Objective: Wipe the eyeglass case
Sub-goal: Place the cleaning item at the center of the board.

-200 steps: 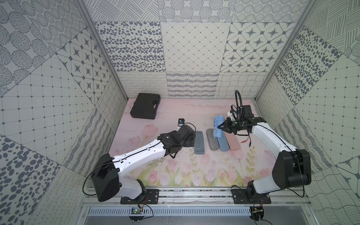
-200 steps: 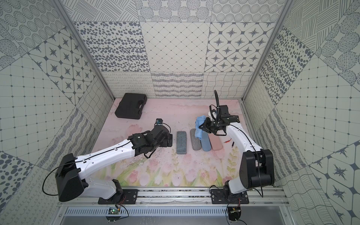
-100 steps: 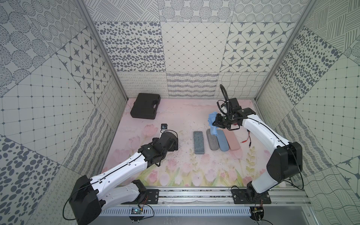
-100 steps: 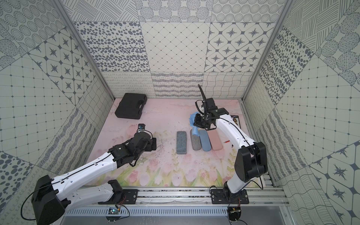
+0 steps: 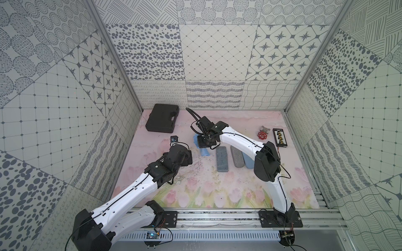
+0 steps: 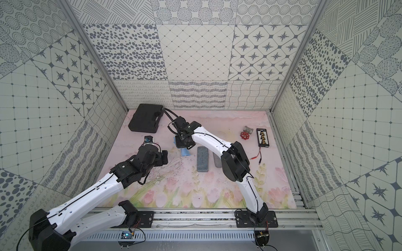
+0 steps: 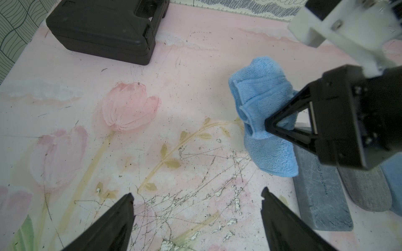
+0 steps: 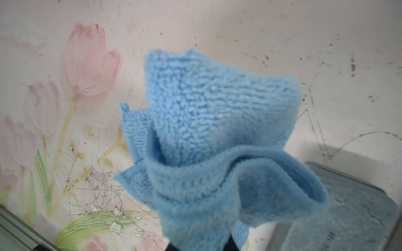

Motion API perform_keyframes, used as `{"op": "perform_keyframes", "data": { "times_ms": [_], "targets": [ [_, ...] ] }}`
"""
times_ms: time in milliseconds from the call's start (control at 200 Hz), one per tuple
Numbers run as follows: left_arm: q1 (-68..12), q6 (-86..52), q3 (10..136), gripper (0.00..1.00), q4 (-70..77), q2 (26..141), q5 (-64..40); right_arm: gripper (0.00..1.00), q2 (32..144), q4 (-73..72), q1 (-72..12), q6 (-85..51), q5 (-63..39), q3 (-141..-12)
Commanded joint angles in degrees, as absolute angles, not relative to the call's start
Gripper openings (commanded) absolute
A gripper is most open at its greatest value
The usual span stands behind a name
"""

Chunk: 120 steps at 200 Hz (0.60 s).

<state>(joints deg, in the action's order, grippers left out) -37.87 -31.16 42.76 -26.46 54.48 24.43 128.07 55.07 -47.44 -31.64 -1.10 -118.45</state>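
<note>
Cloth carried leftward, right fingers pinching it, tips hidden; left fingers spread.

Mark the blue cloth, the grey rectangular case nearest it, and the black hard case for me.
blue cloth [image 7: 261, 93]: left wrist view, on its bunched folds.
grey rectangular case [image 5: 222, 158]: a top view, middle of its lid.
black hard case [image 5: 162, 119]: a top view, centre of its top face.

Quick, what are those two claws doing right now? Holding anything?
Left gripper: open, holding nothing.
Right gripper: closed on the blue cloth.
</note>
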Motion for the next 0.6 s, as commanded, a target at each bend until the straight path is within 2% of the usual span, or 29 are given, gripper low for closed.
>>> {"op": "perform_keyframes", "data": {
  "times_ms": [0,50,120,265,315,400,595],
  "targets": [
    [-37.29,-32.6,41.84,0.94,-28.36,52.4,22.05,0.43,131.85,58.38,-47.78,-32.49,-7.79,-123.04],
    [-37.08,-33.29,41.27,0.94,-27.66,52.13,21.22,0.54,132.34,58.89,-47.7,-32.73,-11.14,-124.14],
    [-36.74,-33.57,41.26,0.94,-27.43,52.02,20.24,0.63,129.73,56.41,-47.99,-32.39,-12.79,-122.93],
    [-36.0,-32.1,41.49,0.91,-27.22,52.1,19.74,0.68,124.04,54.15,-47.4,-32.37,-16.34,-121.69],
    [-35.45,-31.6,41.57,0.86,-26.7,52.35,18.92,0.67,122.64,53.88,-46.83,-32.86,-18.29,-120.68],
    [-34.74,-31.03,41.42,0.7,-24.66,52.88,16.34,0.63,119.36,48.62,-45.62,-35.55,-24.3,-114.76],
    [-31.88,-33.89,39.54,0.41,-16.54,53.17,7.02,0.45,114.74,37.6,-45.53,-41.27,-28.41,-100.78]
  ]
}}
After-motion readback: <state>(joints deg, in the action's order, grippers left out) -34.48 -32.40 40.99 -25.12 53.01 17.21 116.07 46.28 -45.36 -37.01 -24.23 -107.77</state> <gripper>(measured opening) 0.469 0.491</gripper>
